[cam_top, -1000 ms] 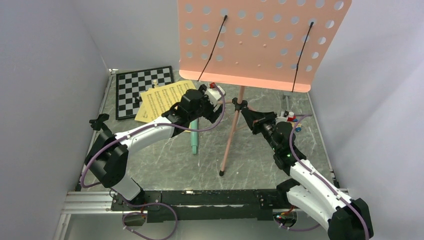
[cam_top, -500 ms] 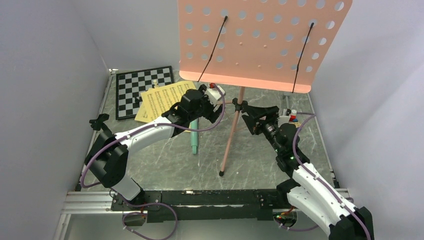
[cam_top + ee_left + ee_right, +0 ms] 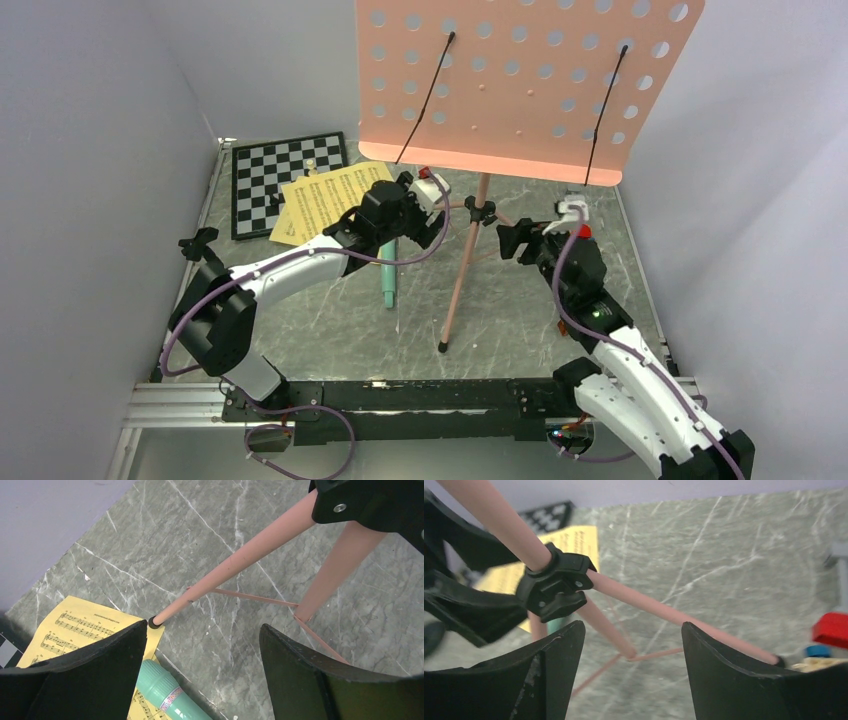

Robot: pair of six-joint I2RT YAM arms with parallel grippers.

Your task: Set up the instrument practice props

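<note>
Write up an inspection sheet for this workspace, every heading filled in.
Surface: grey marbled table top, no spills seen.
Job's things: pink music stand upright on its tripod; one foot touches the yellow sheet-music pages, which lie flat; mint-green tube on its side, partly over the pages.
Clutter: chessboard at the far left corner; red block and blue block at the far right.
Grippers: left gripper open, empty, above the tripod legs; right gripper open, empty, facing the stand's black collar.
Cables: purple cables run along both arms; none seen snagged.
Surroundings: plain pale walls on three sides.
</note>
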